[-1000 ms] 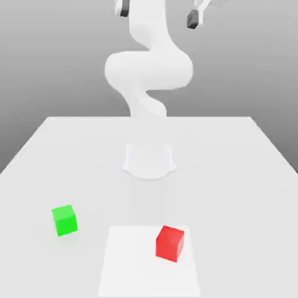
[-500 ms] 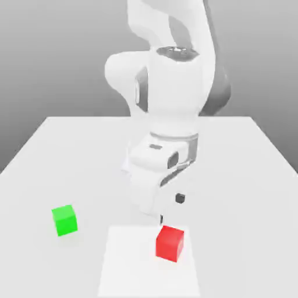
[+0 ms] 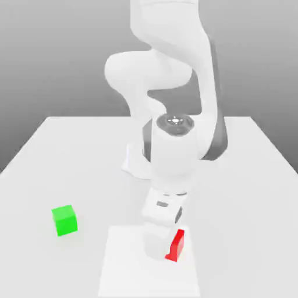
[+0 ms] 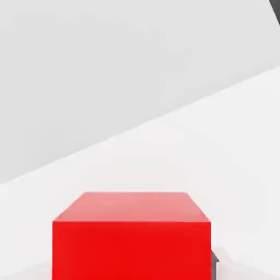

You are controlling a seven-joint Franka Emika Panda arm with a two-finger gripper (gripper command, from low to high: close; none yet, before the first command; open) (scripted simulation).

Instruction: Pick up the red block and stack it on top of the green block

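The red block (image 3: pixel 177 244) rests on the table near the front, mostly covered by my hand, which has come straight down over it. In the hand view the red block (image 4: pixel 131 235) sits very close between my jaws, with a dark fingertip (image 4: pixel 214 258) against its side. My gripper (image 3: pixel 165 247) is shut on the red block, and the block looks to be still on the surface. The green block (image 3: pixel 64 220) stands alone on the table toward the exterior view's left, well apart from the hand.
A white table (image 3: pixel 250 174) carries a paler square patch (image 3: pixel 122 268) under the red block. The arm's round base (image 3: pixel 135 164) stands at the table's middle, behind the hand. Open table lies between the two blocks.
The arm swung down from high above the table onto the red block, and its jaws went from wide open to shut on the block. Neither block has shifted.
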